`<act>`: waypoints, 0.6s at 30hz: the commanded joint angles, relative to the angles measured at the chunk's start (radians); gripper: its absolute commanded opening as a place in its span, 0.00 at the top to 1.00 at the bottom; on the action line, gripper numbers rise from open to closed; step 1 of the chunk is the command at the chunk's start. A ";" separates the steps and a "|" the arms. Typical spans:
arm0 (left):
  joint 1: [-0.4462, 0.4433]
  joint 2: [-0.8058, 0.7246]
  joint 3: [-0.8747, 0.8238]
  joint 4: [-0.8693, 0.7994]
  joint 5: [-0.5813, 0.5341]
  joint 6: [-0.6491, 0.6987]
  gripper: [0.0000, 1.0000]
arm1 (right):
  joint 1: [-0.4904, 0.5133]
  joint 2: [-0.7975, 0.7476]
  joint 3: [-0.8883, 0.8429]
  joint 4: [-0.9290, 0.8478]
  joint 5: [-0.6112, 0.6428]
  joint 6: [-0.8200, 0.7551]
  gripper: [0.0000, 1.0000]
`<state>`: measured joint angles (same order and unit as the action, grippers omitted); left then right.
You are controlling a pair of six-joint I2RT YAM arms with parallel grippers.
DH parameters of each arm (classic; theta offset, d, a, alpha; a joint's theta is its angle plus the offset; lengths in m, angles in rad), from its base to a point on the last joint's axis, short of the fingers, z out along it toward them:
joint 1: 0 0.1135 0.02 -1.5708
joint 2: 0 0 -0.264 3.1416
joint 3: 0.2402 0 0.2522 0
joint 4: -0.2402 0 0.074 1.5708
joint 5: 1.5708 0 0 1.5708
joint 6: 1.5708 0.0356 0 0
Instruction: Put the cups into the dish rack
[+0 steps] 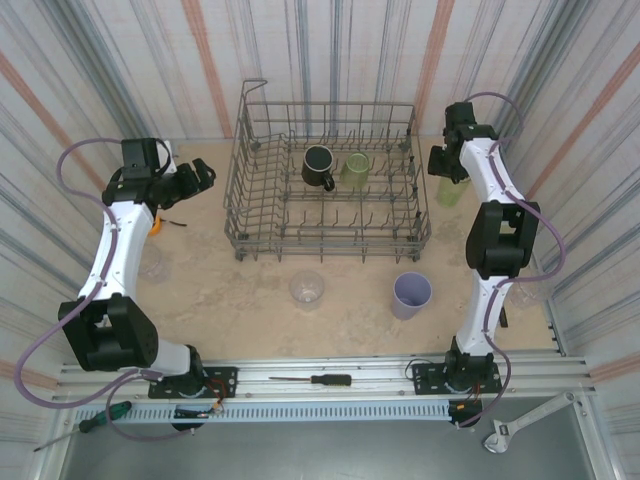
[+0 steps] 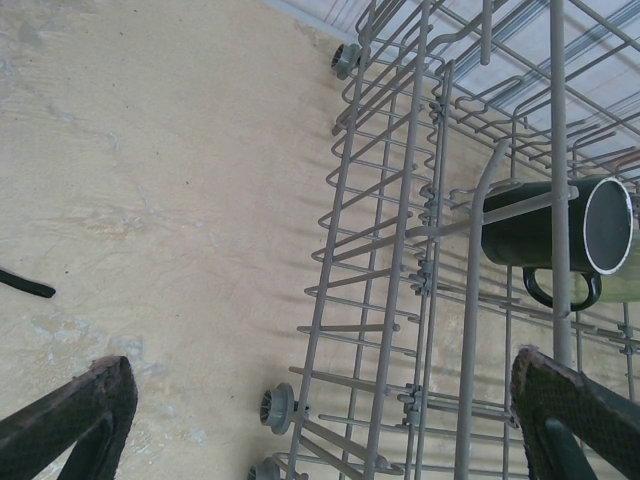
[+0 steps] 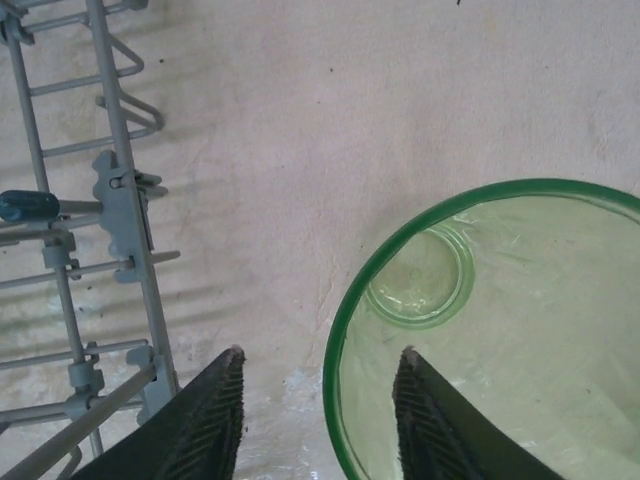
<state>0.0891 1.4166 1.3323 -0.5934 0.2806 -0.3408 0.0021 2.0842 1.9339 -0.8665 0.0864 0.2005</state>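
The right gripper (image 3: 320, 352) is half open and grips nothing. 1 finger (image 3: 200, 430) is outside the wall of a green tumbler (image 3: 520, 330) and the other finger is over its inside. A gap shows on each side of the rim. I cannot tell if the fingertips are already below the rim. This tumbler (image 1: 451, 193) stands upright on the table (image 3: 330, 120), just beside the right wall of the rack (image 1: 330, 240), with its mouth up.

The left gripper (image 2: 322, 360) is wide open and empty. It hangs at the left wall of the rack (image 2: 400, 260), with both fingers over the table. In the top view this gripper (image 1: 200, 180) is near the rack's far left corner.

2 cups are inside the rack, in its far half. The black mug (image 1: 319, 167) is near the middle, and a second tumbler (image 1: 355, 170) is just beside it on the right.

2 more cups stand on the table in front of the rack, both with the mouth up. The clear cup (image 1: 307, 289) is before the middle of the rack, and the lavender cup (image 1: 411, 295) is before its right corner.
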 commanded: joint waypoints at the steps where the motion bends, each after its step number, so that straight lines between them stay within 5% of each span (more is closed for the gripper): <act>1: -0.007 -0.030 -0.012 0.016 0.017 -0.009 0.01 | -0.016 0.025 0.021 -0.028 0.006 -0.001 0.62; 9: -0.007 -0.037 -0.013 0.017 0.028 -0.015 0.01 | -0.020 0.038 0.033 -0.040 0.001 0.002 1.00; 18: -0.009 -0.041 -0.013 0.011 -0.003 -0.003 0.01 | -0.004 -0.071 0.012 -0.020 0.035 0.050 1.00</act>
<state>0.0853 1.4158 1.3281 -0.5800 0.2901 -0.3443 -0.0109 2.0956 1.9450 -0.8730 0.0875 0.2173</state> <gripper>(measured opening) 0.987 0.072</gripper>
